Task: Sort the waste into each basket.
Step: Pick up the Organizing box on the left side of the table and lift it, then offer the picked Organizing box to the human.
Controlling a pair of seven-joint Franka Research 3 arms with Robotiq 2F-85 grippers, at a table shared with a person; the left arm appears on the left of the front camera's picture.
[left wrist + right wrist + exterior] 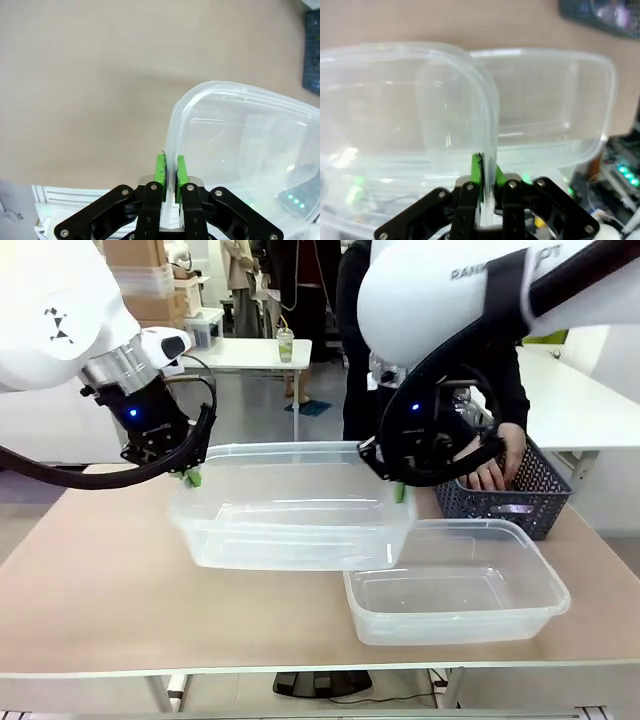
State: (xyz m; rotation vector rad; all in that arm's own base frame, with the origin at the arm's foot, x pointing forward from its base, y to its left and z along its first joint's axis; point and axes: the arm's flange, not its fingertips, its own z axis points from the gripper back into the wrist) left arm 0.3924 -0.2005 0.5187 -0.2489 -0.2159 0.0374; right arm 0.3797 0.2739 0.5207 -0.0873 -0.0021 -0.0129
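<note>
Now keep level above the tan table (100, 580) the see-through tub (290, 535), overlapping a second tub (455, 605) beside the dark lattice basket (540, 498), moving both ends together, left gripper (192, 478) and right gripper (400, 490) each clamped on an opposite rim, clear of the person's hand (490, 475)

A lab-like workroom, I judge: far beyond my fingers (196, 478) are 2 white tables (245, 353), stacked cardboard boxes (138, 280), a drink cup (285, 343) and standing people (300, 285).
</note>
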